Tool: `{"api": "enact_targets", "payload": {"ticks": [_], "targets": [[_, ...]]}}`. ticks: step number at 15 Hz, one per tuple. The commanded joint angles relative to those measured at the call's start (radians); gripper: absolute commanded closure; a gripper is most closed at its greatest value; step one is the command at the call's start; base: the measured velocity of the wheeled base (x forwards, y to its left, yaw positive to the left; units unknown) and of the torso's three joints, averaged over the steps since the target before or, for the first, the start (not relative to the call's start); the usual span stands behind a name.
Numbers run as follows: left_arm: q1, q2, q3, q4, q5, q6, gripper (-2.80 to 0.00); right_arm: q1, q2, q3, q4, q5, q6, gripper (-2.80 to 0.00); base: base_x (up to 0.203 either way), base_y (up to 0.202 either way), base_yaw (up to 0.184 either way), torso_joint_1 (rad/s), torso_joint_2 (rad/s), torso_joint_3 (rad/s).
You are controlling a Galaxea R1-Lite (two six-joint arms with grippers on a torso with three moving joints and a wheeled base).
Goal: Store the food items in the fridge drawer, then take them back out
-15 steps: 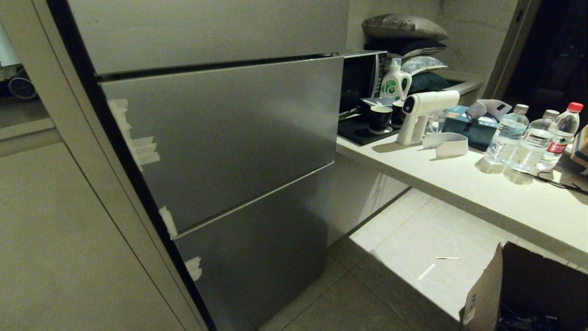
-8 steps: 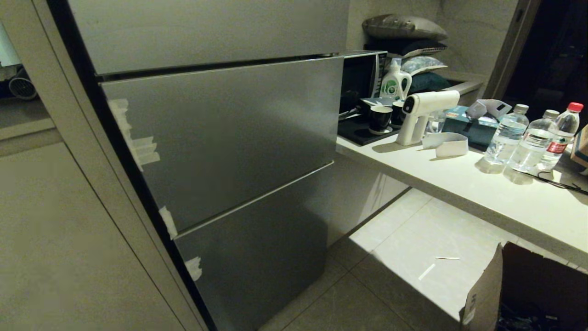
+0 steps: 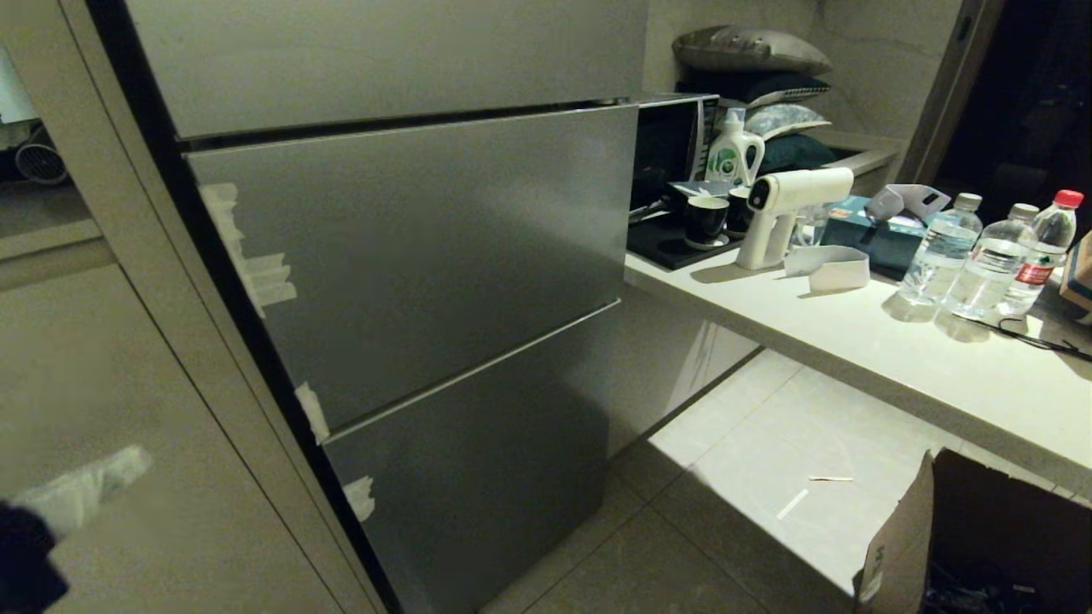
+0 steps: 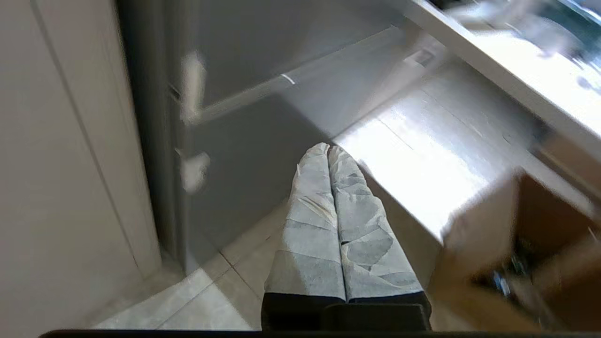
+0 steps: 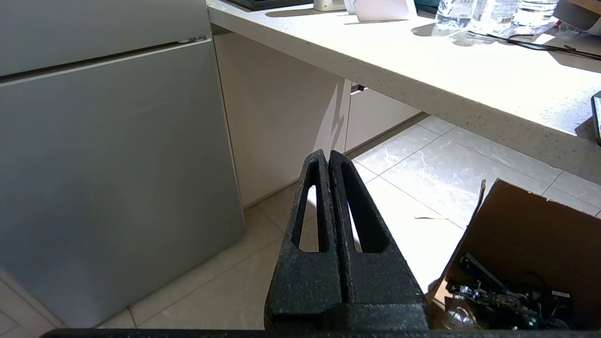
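From where I sit, the fridge (image 3: 409,256) is closed up: three grey panels stacked one above another, white tape scraps (image 3: 256,273) along their left edge. The drawer I'm after is nowhere to be seen; I take it to sit behind one of those panels, and I can't tell which. No food shows either.

My left claw (image 4: 328,155) is low at the near left of the head view, its paper-wrapped fingers (image 4: 310,220) pressed together and holding nothing, pointing toward the bottom panel (image 3: 478,460) and the floor. My right claw (image 5: 327,157) hangs low out of the head view, black fingers together, empty, over the tiles with a cardboard box (image 5: 521,244) to its right.

My guess on handling: the panel fronts are smooth, stiff metal with no handle showing, so closed fingers would slip on the face. The seam (image 3: 469,362) between the middle and bottom panels, or the taped left edge, looks like the only place to hook in. I'd expect a seal to resist, then give. A plastic drawer inside would likely be light and stiff but easy to crack, best pulled by its front lip, evenly.

The table (image 3: 853,324) on the right carries bottles (image 3: 981,256) and a white spray gun (image 3: 785,213).
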Motion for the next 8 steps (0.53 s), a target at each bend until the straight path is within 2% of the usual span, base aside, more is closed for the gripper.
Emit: {"api": "enact_targets", "payload": {"ticks": [1,3,5,8], "targets": [[0.069,0.369,-0.071,-0.215,0.023,-0.006,0.00,0.000,0.000,0.031,0.000,0.000,0.000,0.00,0.000,0.000,0.000,0.000,0.00,0.000],[0.164,0.508,-0.147,-0.342,0.031,0.003,0.00,0.000,0.000,0.031,0.000,0.000,0.000,0.00,0.000,0.000,0.000,0.000,0.00,0.000],[0.246,0.557,-0.222,-0.388,-0.025,0.010,0.00,0.000,0.000,0.031,0.000,0.000,0.000,0.00,0.000,0.000,0.000,0.000,0.00,0.000],[0.267,0.585,-0.270,-0.395,-0.107,0.008,0.00,0.000,0.000,0.031,0.000,0.000,0.000,0.00,0.000,0.000,0.000,0.000,0.00,0.000]]}}
